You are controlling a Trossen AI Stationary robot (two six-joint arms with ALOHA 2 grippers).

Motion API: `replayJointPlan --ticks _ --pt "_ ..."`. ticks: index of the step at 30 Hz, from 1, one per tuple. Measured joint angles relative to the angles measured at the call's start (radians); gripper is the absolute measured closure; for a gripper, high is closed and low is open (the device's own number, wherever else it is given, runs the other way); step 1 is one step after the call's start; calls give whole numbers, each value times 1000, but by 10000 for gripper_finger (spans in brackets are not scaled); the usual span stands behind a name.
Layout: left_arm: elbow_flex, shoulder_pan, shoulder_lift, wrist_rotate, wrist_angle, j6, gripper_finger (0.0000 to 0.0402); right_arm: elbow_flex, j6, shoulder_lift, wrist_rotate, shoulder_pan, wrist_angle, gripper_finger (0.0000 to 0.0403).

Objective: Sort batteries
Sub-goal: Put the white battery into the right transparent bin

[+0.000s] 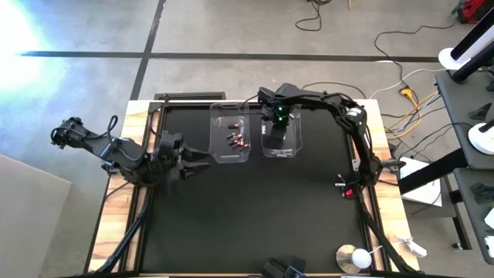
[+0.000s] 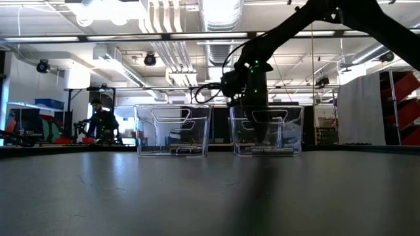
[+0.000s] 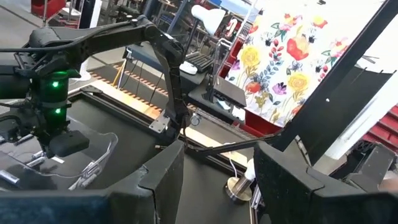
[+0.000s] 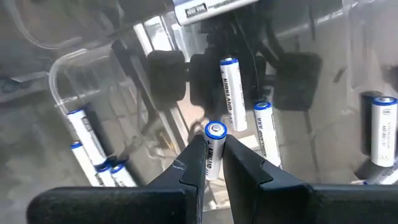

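Inside the right clear tub (image 1: 282, 147), at the table's twelve o'clock edge, the right gripper (image 4: 212, 163) pinches one white battery (image 4: 213, 149) upright between its closed fingertips, with more white batteries (image 4: 235, 93) lying on the floor around it. Dark batteries (image 1: 238, 140) lie in the left clear tub (image 1: 230, 153). Over at nine o'clock, the left gripper (image 3: 219, 180) waits with jaws apart, holding nothing.

Grey concrete floor (image 1: 231, 31) with dark seam lines; loose cables (image 1: 401, 73) trailing across it. Black table top (image 1: 255, 208) in pale wooden frame (image 1: 116, 224). White ceiling ducts (image 2: 220, 16), bright lamps overhead. Seated person (image 2: 102, 121) at far bench. Floral-print cloth (image 3: 292, 56), white desk lamp (image 3: 208, 15) beyond table edge
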Motion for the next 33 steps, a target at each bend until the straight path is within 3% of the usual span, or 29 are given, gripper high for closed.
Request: replayJointPlan --ticks 11,20,28,33 --pt "0 0 -93 -1 -104 -42 229 0 -17 63 -30 4 -4 365" --pt "1 0 -164 -66 -182 -42 229 0 52 71 -27 5 0 361" --pt "1 0 -170 -117 -179 -8 229 -2 94 49 -11 18 -4 298" --pt "1 0 -171 -125 -140 7 229 14 127 -39 14 45 -18 251"
